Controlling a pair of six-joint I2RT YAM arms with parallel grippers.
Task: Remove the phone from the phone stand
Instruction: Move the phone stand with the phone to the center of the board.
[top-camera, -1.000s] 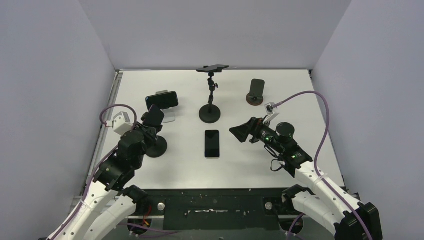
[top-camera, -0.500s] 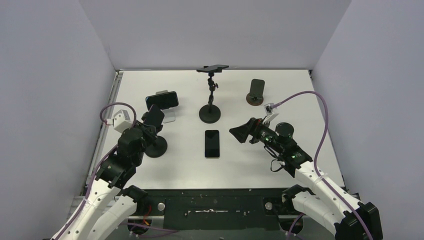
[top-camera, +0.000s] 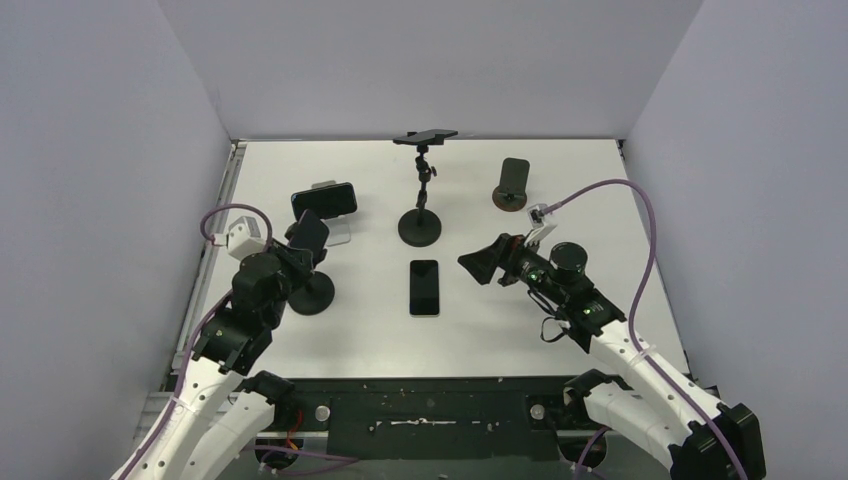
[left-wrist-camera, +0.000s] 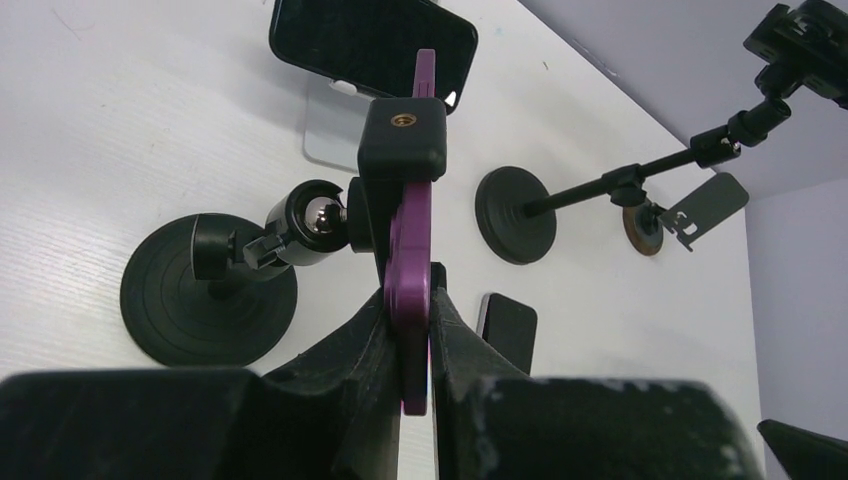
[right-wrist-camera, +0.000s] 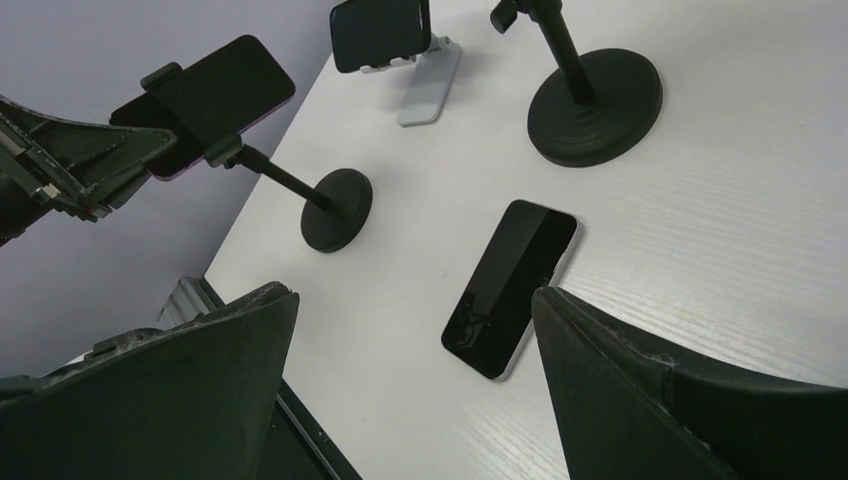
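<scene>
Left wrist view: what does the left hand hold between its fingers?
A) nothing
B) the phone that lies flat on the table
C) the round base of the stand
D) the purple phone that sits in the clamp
D: the left hand pinches the lower edge of the purple phone, which sits in the black clamp.

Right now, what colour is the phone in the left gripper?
The phone is purple, clearest in the left wrist view.
</scene>
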